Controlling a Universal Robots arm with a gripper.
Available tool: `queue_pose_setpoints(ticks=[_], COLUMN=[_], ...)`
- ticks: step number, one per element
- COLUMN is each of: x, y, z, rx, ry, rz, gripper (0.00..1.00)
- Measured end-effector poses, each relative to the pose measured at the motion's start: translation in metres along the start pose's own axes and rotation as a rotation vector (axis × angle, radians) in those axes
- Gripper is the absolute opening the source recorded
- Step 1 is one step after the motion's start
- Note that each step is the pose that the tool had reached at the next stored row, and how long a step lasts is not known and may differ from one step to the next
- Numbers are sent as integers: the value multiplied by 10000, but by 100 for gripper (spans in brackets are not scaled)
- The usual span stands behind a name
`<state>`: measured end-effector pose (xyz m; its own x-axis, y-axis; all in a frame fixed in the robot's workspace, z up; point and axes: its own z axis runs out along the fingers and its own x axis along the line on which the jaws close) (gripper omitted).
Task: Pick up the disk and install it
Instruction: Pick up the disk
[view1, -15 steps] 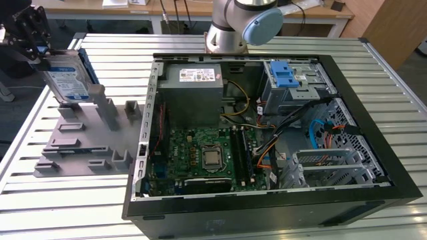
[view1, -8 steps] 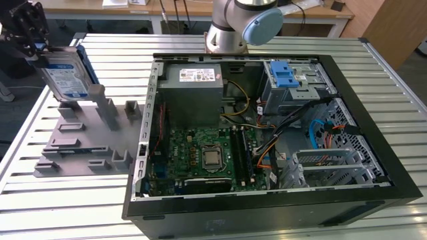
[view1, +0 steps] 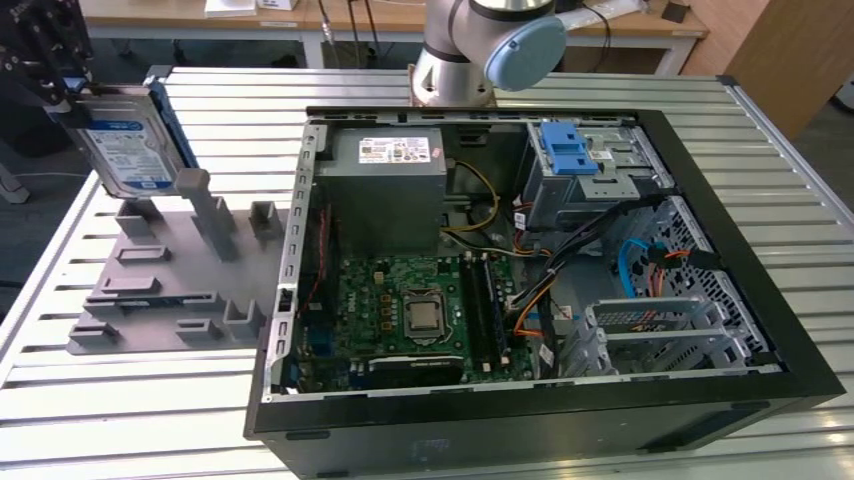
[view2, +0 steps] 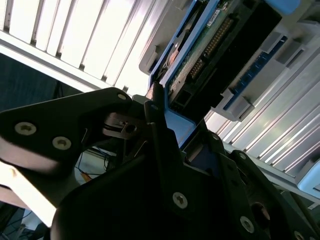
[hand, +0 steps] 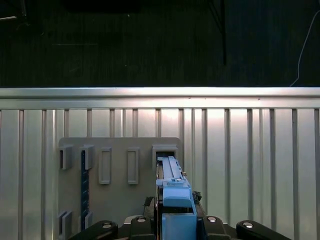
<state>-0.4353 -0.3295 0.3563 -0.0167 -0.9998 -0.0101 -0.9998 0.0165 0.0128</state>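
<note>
The disk (view1: 127, 150) is a silver drive with a blue-and-white label and blue side rails. It stands on edge at the exterior view's far left, over the back of the grey slotted fixture (view1: 160, 290). My gripper (view1: 64, 98) is shut on its upper end. I cannot tell whether its lower edge still touches the fixture's tall posts. In the first wrist view the disk (hand: 172, 192) shows edge-on between the fingers (hand: 140, 222), above the fixture (hand: 117, 200). The second wrist view shows the circuit-board side of the disk (view2: 210, 45) and one finger (view2: 157, 130) against it.
An open computer case (view1: 747, 400) lies on the slatted metal table (view1: 134, 420), to the fixture's right in the exterior view. Inside are a grey power-supply box (view1: 387, 190), a motherboard (view1: 414, 315) and a silver cage with a blue latch (view1: 577, 155). The arm's base (view1: 467, 50) stands behind the case.
</note>
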Motion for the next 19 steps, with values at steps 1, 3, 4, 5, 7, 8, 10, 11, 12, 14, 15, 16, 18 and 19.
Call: queue_pose_setpoints(ticks=[1, 3, 4, 5, 7, 8, 10, 11, 12, 14, 15, 16, 18, 19], x=[0, 0, 0, -1, -1, -1, -1, -1, -2, -2, -2, -2, -2, -2], y=[0, 1, 1, 1, 1, 1, 2, 2, 2, 2, 2, 2, 3, 3], z=[-13, -37, -49, -61, -84, -95, -117, -129, -140, -161, -173, -183, -203, -213], rx=[0, 0, -1, 0, 0, 0, 0, 0, -1, 1, 1, 0, 0, 0], ry=[0, 0, 0, 0, 0, 0, 0, 0, 0, 0, 0, 0, 0, 0], rz=[0, 0, 0, 0, 0, 0, 0, 0, 0, 0, 0, 0, 0, 0], gripper=[37, 37, 37, 37, 37, 37, 37, 37, 37, 37, 37, 37, 37, 37])
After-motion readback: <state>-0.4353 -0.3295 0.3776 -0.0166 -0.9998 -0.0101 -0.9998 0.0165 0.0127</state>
